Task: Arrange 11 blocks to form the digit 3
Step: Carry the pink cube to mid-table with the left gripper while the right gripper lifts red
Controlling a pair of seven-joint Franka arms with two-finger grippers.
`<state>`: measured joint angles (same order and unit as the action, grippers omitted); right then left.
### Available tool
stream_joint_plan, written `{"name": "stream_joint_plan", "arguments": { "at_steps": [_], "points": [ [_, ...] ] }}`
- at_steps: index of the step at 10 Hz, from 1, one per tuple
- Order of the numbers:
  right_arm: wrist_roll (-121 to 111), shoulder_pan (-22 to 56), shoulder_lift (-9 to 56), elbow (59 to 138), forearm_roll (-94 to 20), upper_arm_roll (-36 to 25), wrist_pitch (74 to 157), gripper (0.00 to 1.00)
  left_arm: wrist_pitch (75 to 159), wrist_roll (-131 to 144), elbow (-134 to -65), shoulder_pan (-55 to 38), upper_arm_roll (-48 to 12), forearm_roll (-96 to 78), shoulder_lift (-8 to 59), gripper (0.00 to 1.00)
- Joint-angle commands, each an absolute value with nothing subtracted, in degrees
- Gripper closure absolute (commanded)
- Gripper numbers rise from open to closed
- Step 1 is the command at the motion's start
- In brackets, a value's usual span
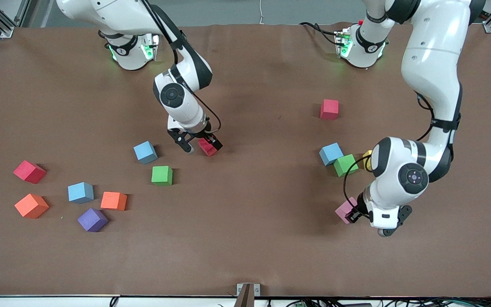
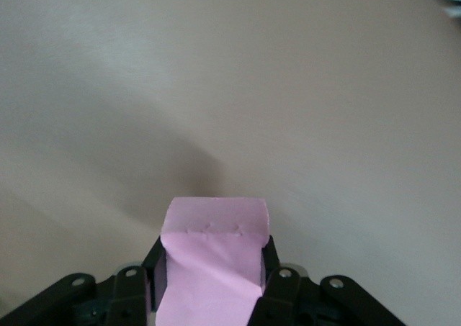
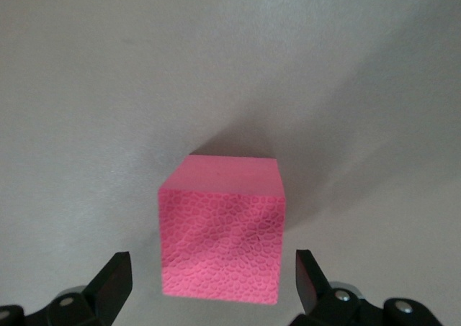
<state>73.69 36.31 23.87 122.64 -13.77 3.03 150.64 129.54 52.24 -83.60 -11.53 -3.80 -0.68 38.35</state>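
We find the brown table (image 1: 245, 256) carrying blocks scattered loose, with no digit form begun.

The left arm comes down the right edge of the front view, and the left gripper (image 1: 353, 214) sits at lower right, clamped on the pink block (image 1: 344, 209). The left wrist view confirms it: the block (image 2: 210, 265) is pinched between both fingers (image 2: 160, 268).

The right arm reaches to centre frame. The right gripper (image 1: 201, 146) straddles a red block (image 1: 207, 147) with its fingers apart, not yet closed; the right wrist view shows that block (image 3: 222, 229) with clearance at each fingertip (image 3: 115, 279).

Remaining blocks: seven lie at left and lower left of the front view, among them a purple block (image 1: 92, 219); four more sit at right of centre, including a green block (image 1: 345, 164).

In our judgement the task is at its start: two blocks are being picked and all eleven placements remain.
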Motion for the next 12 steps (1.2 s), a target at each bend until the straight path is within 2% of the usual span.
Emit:
{"name": "stream_joint_plan", "arguments": {
  "at_steps": [1,2,4,5,6,7,8,10,12],
  "points": [
    [73.4,36.7,25.4,122.3,-15.1,2.5,151.2,0.0,119.2,53.7,-85.7,-16.8,-4.7,0.4,30.3,0.78],
    [73.0,36.3,25.3,122.3,-15.0,2.4,150.8,0.0,114.7,56.7,-86.2,-20.7,-4.7,0.4,28.6,0.78],
    [71.9,35.9,25.3,122.3,-14.7,2.0,149.9,0.03,113.7,62.4,-92.1,-28.6,-4.7,0.5,24.8,0.78],
    [71.5,35.5,25.3,122.3,-14.6,2.0,149.9,0.2,114.0,65.2,-95.4,-33.6,-4.7,0.5,23.9,0.78],
    [71.5,35.6,25.3,122.3,-14.6,2.1,149.4,0.7,115.0,68.6,-97.3,-37.8,-4.7,0.6,23.8,0.78],
    [71.5,35.9,25.2,122.2,-14.6,2.1,148.5,0.92,117.1,71.7,-100.0,-42.1,-4.8,1.7,23.6,0.78],
    [71.4,35.8,24.8,122.0,-14.6,2.1,147.8,0.97,120.9,74.2,-103.3,-45.6,-4.8,2.2,22.7,0.78],
    [66.8,35.8,21.7,120.8,-13.1,1.8,140.1,0.97,130.0,76.5,-111.1,-51.6,-4.8,2.2,20.8,0.78],
    [55.2,31.7,16.6,120.7,-12.5,1.7,133.3,0.98,136.5,76.7,-115.9,-54.5,-4.9,2.2,20.7,0.78]
  ]
}}
